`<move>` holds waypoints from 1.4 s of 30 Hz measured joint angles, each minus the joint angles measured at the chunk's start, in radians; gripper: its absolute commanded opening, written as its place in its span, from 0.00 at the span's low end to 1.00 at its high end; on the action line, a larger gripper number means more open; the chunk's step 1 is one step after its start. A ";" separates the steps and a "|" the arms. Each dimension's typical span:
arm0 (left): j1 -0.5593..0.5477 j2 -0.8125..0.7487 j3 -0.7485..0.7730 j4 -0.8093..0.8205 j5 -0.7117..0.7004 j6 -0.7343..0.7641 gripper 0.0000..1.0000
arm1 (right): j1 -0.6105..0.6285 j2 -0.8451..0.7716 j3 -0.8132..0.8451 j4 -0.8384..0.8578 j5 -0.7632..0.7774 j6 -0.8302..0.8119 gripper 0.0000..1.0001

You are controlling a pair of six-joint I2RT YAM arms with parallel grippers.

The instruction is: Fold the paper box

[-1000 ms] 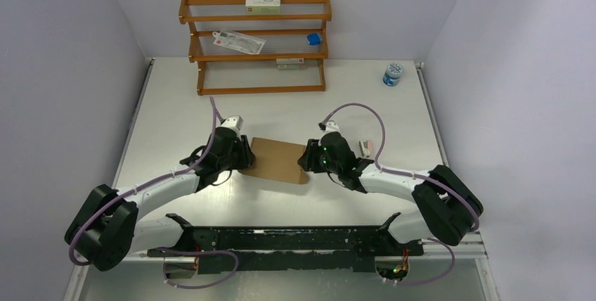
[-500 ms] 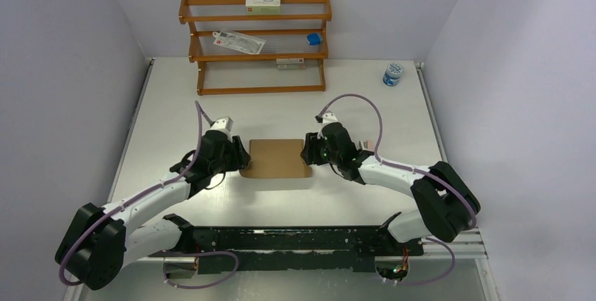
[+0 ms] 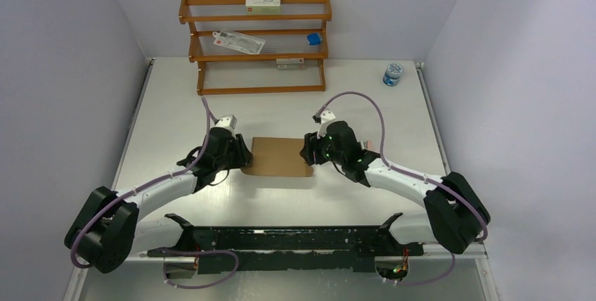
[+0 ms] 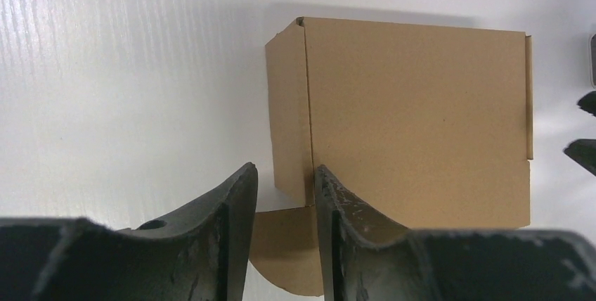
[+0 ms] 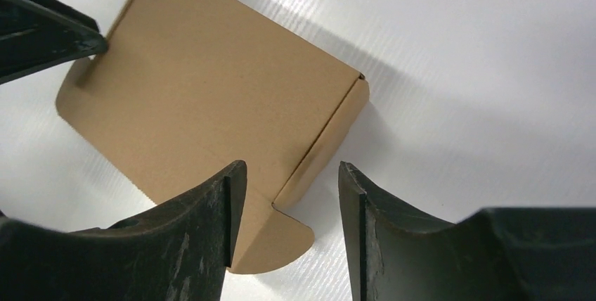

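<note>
A white tabletop [image 3: 281, 107] carries a wooden rack [image 3: 254, 90] at its far edge. The rack holds a white-and-green carton [image 3: 262, 3] on top, with a flat packet [image 3: 239, 41] and a small blue object [image 3: 313, 38] lower down. A blue-lidded jar [image 3: 393, 74] stands far right, well apart.

The paper box [image 3: 277, 157] lies mid-tabletop between the two hands. The left hand [image 4: 284, 171] is at its left end, fingers narrowly apart astride the side flap; whether they pinch it cannot be told. The right hand [image 5: 288, 164] is at its right end, fingers wide apart around that flap, not gripping.

The box is plain brown cardboard, low and rectangular, with a broad smooth top, thin side flaps and a rounded tab [image 5: 281, 241] protruding at a near corner.
</note>
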 measured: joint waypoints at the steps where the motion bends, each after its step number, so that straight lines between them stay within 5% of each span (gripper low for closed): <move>1: 0.000 0.004 0.000 0.006 0.000 0.000 0.42 | 0.005 -0.015 0.000 -0.002 -0.002 -0.014 0.56; 10: 0.002 -0.040 0.051 -0.103 -0.016 0.022 0.75 | 0.208 -0.077 0.045 -0.043 0.085 -0.185 0.59; 17: 0.003 -0.216 0.266 -0.319 -0.116 0.077 0.86 | 0.391 -0.026 0.150 -0.120 0.232 -0.330 0.59; 29: 0.014 -0.336 0.432 -0.515 -0.375 0.315 0.90 | 0.671 0.254 0.301 -0.225 0.552 -0.525 0.61; 36: 0.144 -0.347 0.383 -0.522 -0.347 0.367 0.90 | 0.695 0.420 0.313 -0.186 0.748 -0.655 0.59; 42: 0.163 -0.375 0.377 -0.522 -0.318 0.382 0.89 | 0.695 0.483 0.294 -0.079 0.838 -0.764 0.41</move>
